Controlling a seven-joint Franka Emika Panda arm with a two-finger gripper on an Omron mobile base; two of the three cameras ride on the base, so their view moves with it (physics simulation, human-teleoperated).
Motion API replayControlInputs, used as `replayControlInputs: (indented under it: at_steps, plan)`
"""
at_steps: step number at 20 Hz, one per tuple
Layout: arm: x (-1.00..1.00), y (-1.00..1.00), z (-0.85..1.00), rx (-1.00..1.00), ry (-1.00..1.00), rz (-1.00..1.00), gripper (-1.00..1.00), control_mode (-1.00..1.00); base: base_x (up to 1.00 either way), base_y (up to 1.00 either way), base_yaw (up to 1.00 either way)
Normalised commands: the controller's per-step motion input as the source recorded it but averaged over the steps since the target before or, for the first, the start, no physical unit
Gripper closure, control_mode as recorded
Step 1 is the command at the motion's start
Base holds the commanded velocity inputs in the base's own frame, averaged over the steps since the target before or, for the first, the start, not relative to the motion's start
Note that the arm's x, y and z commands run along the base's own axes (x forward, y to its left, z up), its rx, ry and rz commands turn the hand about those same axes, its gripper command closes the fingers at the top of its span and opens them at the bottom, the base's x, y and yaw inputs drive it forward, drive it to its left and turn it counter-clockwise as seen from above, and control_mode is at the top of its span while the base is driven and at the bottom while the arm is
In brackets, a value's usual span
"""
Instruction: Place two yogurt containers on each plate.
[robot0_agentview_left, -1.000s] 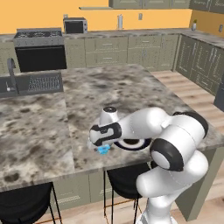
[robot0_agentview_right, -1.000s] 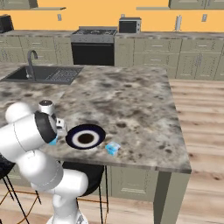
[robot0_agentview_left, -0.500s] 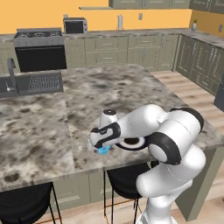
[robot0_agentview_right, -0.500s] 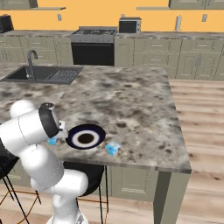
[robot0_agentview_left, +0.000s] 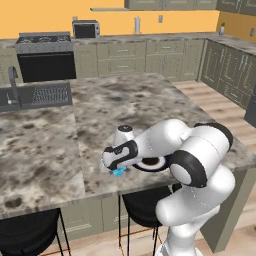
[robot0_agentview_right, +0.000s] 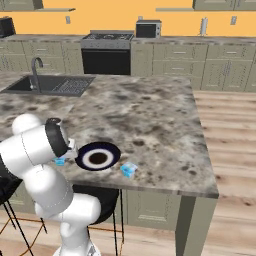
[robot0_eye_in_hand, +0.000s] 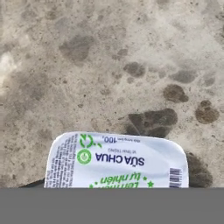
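The gripper points down at the counter's near edge, right over a light blue yogurt cup; whether its jaws grip the cup cannot be told. The hand view shows that cup's white printed lid close below. The arm folds low, elbow out over the front edge. The navy plate lies just beside. A second blue cup sits beyond the plate. The marble counter spreads bare behind.

light blue yogurt cup, white green-lettered lid, navy white-ringed plate, mottled grey-brown counter
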Motion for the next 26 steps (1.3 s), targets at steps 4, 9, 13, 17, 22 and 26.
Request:
replayControlInputs:
  at_steps: [4,9,13,17,22,26]
  plan:
    - [0.05,-0.08,0.91,0.0,0.0,0.0,1.0,-1.0,0.0,0.0,0.0]
    - [0.54,-0.67,0.81,0.0,0.01,-0.02,1.0,-1.0,0.0,0.0,0.0]
    - [0.6,-0.64,-0.01,-0.03,0.17,-0.06,1.0,-1.0,0.0,0.0,0.0]
    - [0.01,-0.14,-0.47,0.0,0.12,0.0,1.0,-1.0,0.0,0.0,0.0]
    - [0.06,-0.09,-0.34,0.0,0.01,0.0,1.0,-1.0,0.0,0.0,0.0]
    - [0.17,-0.25,-0.35,-0.01,0.02,-0.03,1.0,-1.0,0.0,0.0,0.0]
